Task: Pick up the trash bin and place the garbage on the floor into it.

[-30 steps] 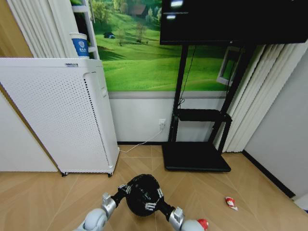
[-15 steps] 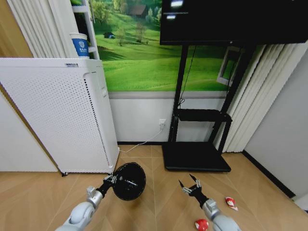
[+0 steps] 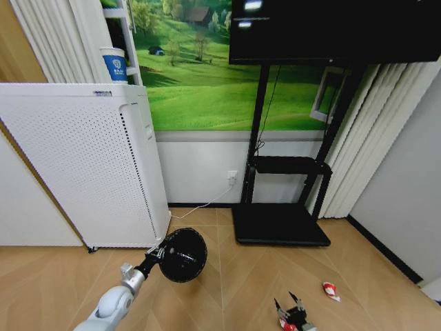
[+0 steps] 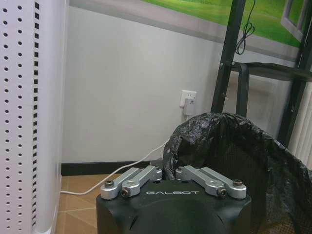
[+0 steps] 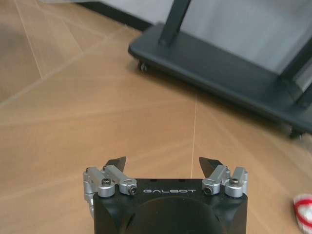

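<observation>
The trash bin, a black mesh basket lined with a black bag, hangs tilted above the floor with its mouth toward me. My left gripper is shut on its rim. The left wrist view shows that gripper pinching the bag-covered rim of the bin. My right gripper is open and low over the floor, right above a red wad of garbage. A red-and-white wrapper lies further right. In the right wrist view the open gripper faces bare planks, and the wrapper shows at the edge.
A tall white perforated appliance stands at the left against the wall. The black TV stand base sits ahead by the wall, with curtains to its right. A white cable runs to a wall socket. Open floor lies between the arms.
The right gripper has let go of the bin, swung right and dropped low over the red wad. The left arm alone now holds the bin, carried slightly left.
</observation>
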Available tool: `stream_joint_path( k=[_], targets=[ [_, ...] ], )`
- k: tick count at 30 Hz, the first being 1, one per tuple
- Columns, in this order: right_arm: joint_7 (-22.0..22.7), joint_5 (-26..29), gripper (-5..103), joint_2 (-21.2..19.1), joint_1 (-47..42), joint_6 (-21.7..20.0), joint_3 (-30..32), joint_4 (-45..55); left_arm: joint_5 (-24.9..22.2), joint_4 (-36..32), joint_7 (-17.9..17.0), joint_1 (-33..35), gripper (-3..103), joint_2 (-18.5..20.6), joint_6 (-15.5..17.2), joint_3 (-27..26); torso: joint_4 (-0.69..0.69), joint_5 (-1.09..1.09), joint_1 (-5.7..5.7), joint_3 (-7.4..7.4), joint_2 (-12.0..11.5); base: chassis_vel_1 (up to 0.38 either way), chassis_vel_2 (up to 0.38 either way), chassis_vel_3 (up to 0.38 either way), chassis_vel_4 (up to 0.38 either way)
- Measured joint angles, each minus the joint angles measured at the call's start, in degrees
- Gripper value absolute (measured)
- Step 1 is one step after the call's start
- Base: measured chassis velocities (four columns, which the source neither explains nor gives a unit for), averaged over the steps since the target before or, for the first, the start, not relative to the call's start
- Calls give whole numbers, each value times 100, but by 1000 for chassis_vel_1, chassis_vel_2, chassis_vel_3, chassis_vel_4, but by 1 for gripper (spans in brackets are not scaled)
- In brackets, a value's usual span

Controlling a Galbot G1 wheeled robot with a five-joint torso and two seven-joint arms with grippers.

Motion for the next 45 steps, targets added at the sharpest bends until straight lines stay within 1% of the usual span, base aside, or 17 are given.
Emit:
stream_joint_path(
  k=[9, 16, 17, 20, 27, 29, 30, 32, 33, 34, 36, 37, 38, 39, 41, 44, 45],
  targets=[
    [91, -31, 96, 309, 243, -283, -136, -592, 14, 24, 9, -41, 6, -25, -7, 64, 1, 0, 0, 0, 0, 0, 0, 0, 0],
    [189, -57, 95, 443, 478, -468, -201, -972, 39, 24, 30, -15, 6, -51, -18, 46, 1, 0, 0, 0, 0, 0, 0, 0, 0],
    [192, -57, 93, 447, 506, -500, -211, -1019, 48, 24, 37, -8, 6, -55, -21, 42, 1, -1, 0, 0, 0, 0, 0, 0, 0],
    [215, -57, 96, 481, 651, -600, -271, -1268, 52, 24, 54, 3, 6, -69, -28, 39, 0, 0, 0, 0, 0, 0, 0, 0, 0],
    [236, 3, 97, 502, 866, -781, -360, -1516, 68, 16, 56, -3, 6, -94, -29, 65, 0, 0, 0, 0, 0, 0, 0, 0, 0],
    [243, 86, 98, 505, 953, -834, -396, -1610, 181, 32, 69, -5, 6, -126, -63, 58, 0, 0, 0, 0, 0, 0, 0, 0, 0],
    [243, 138, 93, 487, 991, -868, -410, -1646, 255, 45, 93, 15, 6, -156, -86, 39, 0, -1, 0, 0, 0, 0, 0, 0, 0],
    [237, 158, 93, 460, 1002, -870, -415, -1662, 269, 43, 97, 47, 6, -170, -91, 30, 1, 0, 0, 0, 0, 0, 0, 0, 0],
    [231, 175, 88, 426, 1006, -871, -415, -1674, 284, 37, 111, 90, 6, -181, -93, 20, 3, -1, 0, 0, 0, 0, 0, 0, 0],
    [231, 175, 88, 426, 1006, -871, -415, -1674, 284, 37, 111, 90, 6, -181, -93, 20, 3, -1, 0, 0, 0, 0, 0, 0, 0],
    [207, 220, 78, 365, 987, -876, -409, -1674, 322, 40, 149, 148, 6, -198, -103, 1, 2, -1, 0, 0, 0, 0, 0, 0, 0],
    [207, 220, 78, 365, 987, -876, -409, -1674, 322, 40, 149, 148, 6, -198, -103, 1, 2, -1, 0, 0, 0, 0, 0, 0, 0],
    [193, 248, 70, 341, 958, -887, -400, -1649, 335, 54, 159, 153, 6, -205, -108, -6, 0, -1, 0, 0, 0, 0, 0, 0, 0],
    [187, 275, 66, 321, 930, -898, -389, -1617, 338, 65, 161, 151, 6, -214, -108, -5, -1, -1, 0, 0, 0, 0, 0, 0, 0],
    [184, 292, 66, 309, 909, -905, -384, -1592, 339, 71, 161, 145, 6, -217, -108, -3, 0, -1, 0, 0, 0, 0, 0, 0, 0],
    [180, 344, 56, 281, 837, -917, -353, -1473, 352, 85, 154, 102, 6, -240, -109, 46, -2, 3, 0, 1, 0, 0, 0, 0, 0],
    [180, 344, 56, 281, 837, -917, -353, -1473, 352, 85, 154, 102, 6, -240, -109, 46, -2, 3, 0, 1, 0, 0, 0, 0, 0]
  ],
)
